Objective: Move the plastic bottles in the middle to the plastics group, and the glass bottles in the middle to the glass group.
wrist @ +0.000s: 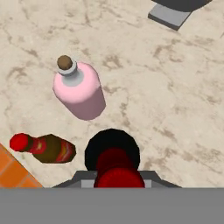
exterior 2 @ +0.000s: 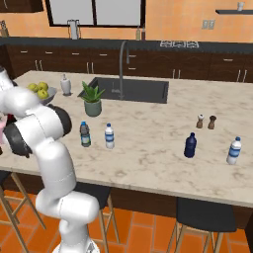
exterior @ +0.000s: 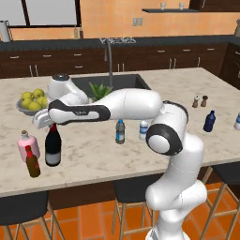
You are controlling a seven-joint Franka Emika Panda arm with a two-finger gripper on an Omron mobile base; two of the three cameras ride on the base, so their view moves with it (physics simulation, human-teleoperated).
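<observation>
Gripper (exterior: 50, 124) clamped narrow on red neck of wine bottle (exterior: 53, 146), which stands upright on counter (exterior: 93, 159) beside pink bottle (exterior: 26, 145) and brown bottle (exterior: 32, 162) (glass group, so likely placing); two water bottles (exterior: 120, 131) wait mid-counter.

- The wine bottle (exterior: 53, 147) is near black, with a red foil neck and a pale grey label.
- The pink bottle (wrist: 80, 91) has a whitish collar; its stopper looks brown from above.
- The slim bottle (wrist: 47, 148) is brown with a red cap and a red-and-yellow label.
- Two water bottles (exterior 2: 109, 136) are clear with blue labels, as far as the small view shows.
- The small bottle (exterior 2: 190, 145) is dark blue.
- The desk (exterior: 187, 84) is beige marble with brownish veins.
- The floor (exterior 2: 148, 237) is orange tile.
</observation>
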